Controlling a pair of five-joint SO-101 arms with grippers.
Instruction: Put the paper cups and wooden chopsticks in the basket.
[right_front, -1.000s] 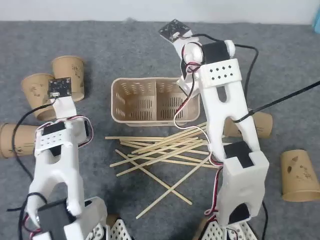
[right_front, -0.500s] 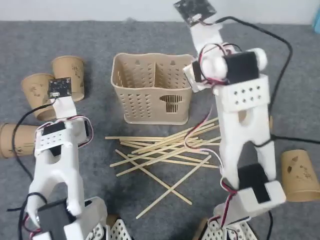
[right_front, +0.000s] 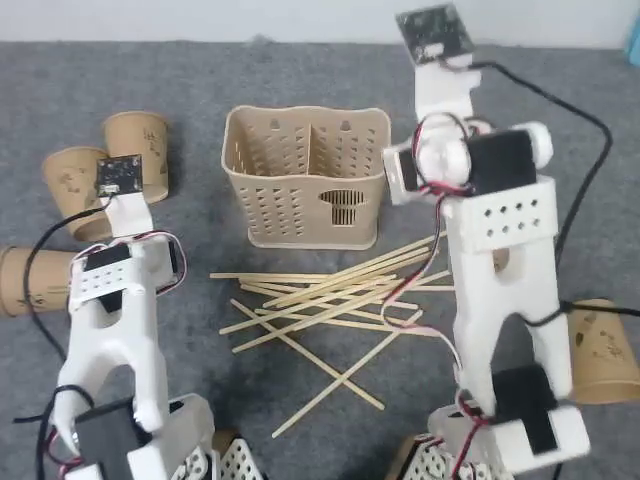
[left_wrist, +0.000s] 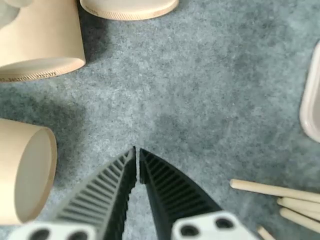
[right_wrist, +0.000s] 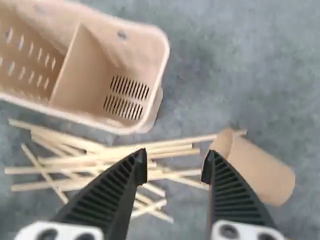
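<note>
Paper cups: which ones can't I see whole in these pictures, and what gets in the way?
- High view: the left-edge cup is cut off by the frame, and so is the right-edge cup.
- High view: the right arm covers the chopstick-side cup, which is plain in the right wrist view.
- Left wrist view: a side-lying cup runs off the picture's edge.

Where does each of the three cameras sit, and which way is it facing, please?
High view: fixed above the table, looking down on the basket, chopsticks, left arm and right arm.
Left wrist view: on the left arm, facing down past the shut left tool at paper cups.
Right wrist view: on the right arm, facing down past the open right tool at a lying cup.
Shared: all three show the chopsticks; high and right wrist views show the basket.
</note>
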